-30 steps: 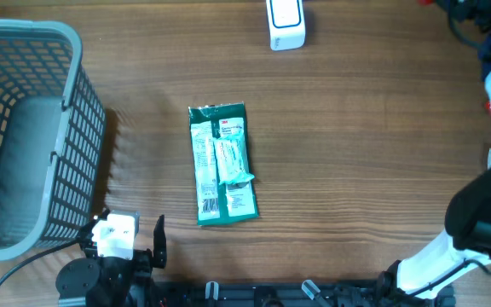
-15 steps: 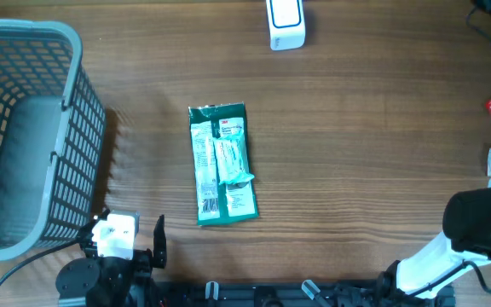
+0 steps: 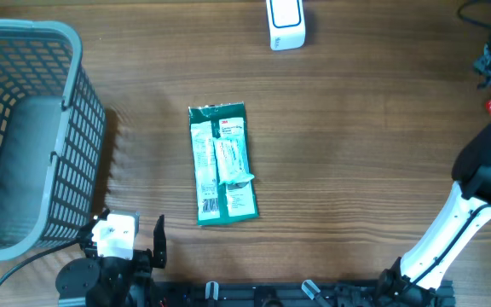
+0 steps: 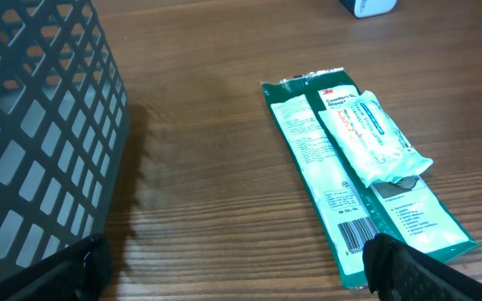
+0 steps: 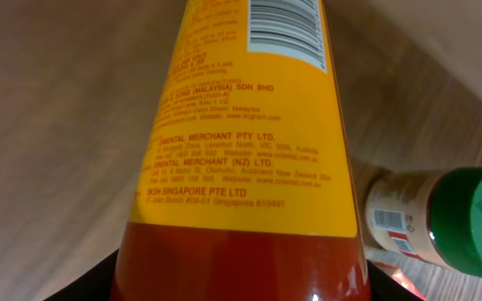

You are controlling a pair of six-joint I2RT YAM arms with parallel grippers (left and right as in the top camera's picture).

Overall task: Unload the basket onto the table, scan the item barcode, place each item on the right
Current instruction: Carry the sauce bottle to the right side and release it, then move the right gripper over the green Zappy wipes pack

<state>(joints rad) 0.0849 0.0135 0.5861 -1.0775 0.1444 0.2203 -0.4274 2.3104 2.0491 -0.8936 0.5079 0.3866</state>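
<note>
The right end effector [image 5: 239, 288] is closed around a sauce bottle [image 5: 249, 150]. The bottle fills its wrist view, and the dark fingers [image 5: 82, 291] only just show at either side of the bottle's red lower body. Above them the bottle is round and smooth, wrapped in a glossy yellow label with small red print. A black-and-white barcode [image 5: 283, 25] sits at the far end of the label, facing the wrist camera. Just to the right of this end effector, a little beyond it, a pale jar [image 5: 400, 213] with a matte green lid [image 5: 467, 221] lies on its side. Behind the bottle the desk is a blur of brown wood grain. From overhead, the white right arm [image 3: 476, 205] reaches up along the desk's right edge. I cannot make out the bottle itself from there.

The left end effector [image 3: 135, 240] is held well above the near edge of the desk [image 3: 356, 128], its jaws spread wide with nothing between them. Ahead of it and a little to its right lies a flat green foil packet [image 4: 366, 159]. It is long, rectangular and crinkly, with white printed panels and a barcode at the end nearest the end effector. A puffy white sachet lies slantwise on top of it. Close on this end effector's left stands a grey plastic basket [image 3: 83, 145] with walls of open square lattice. Well beyond the packet, at the far edge of the desk, is a small white scanner unit [image 3: 285, 24], boxy with rounded corners.
</note>
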